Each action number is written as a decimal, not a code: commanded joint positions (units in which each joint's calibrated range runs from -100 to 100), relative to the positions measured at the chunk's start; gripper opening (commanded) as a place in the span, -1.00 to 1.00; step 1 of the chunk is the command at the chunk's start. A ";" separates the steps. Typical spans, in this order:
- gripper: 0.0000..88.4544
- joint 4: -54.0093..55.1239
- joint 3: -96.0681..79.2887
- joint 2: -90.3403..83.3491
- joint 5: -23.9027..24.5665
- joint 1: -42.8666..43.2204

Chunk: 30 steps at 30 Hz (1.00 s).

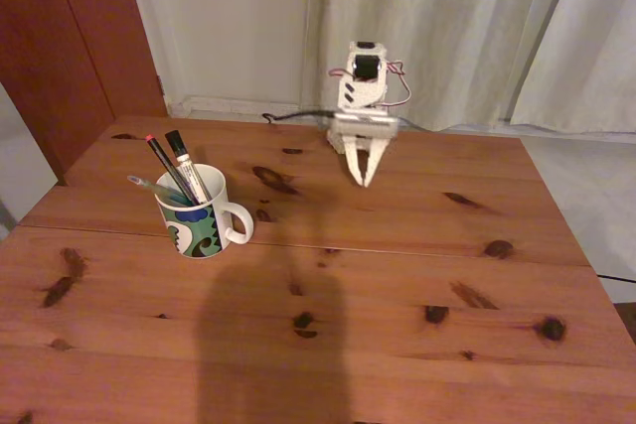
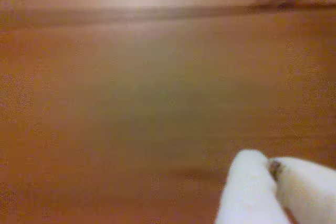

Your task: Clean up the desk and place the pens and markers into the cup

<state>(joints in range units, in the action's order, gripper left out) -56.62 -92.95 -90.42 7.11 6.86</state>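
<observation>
The pens point(image 1: 159, 174) and marker point(image 1: 187, 166) are standing in the cup point(image 1: 199, 215), far left. The gripper point(image 1: 365, 178) is hanging clenched and empty at the far side, so the job looks done.

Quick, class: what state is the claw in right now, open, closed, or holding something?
Claw: closed, fingers together, holding nothing, pointing down at the desk.

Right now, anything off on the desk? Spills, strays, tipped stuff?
Nothing stands out. The cup stands upright on the desk with both pens and the marker inside, leaning on its rim. No spill or stray item is visible. The gripper is shut and holds nothing, behind and right of the cup in the fixed view.
</observation>
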 commanded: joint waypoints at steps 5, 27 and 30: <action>-0.97 -3.21 -6.69 -6.51 -1.87 4.28; -0.97 -20.16 -6.60 -6.76 -2.23 4.92; -0.97 -20.16 -6.60 -6.68 -2.23 4.60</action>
<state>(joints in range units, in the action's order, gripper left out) -76.03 -98.98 -97.29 5.20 11.48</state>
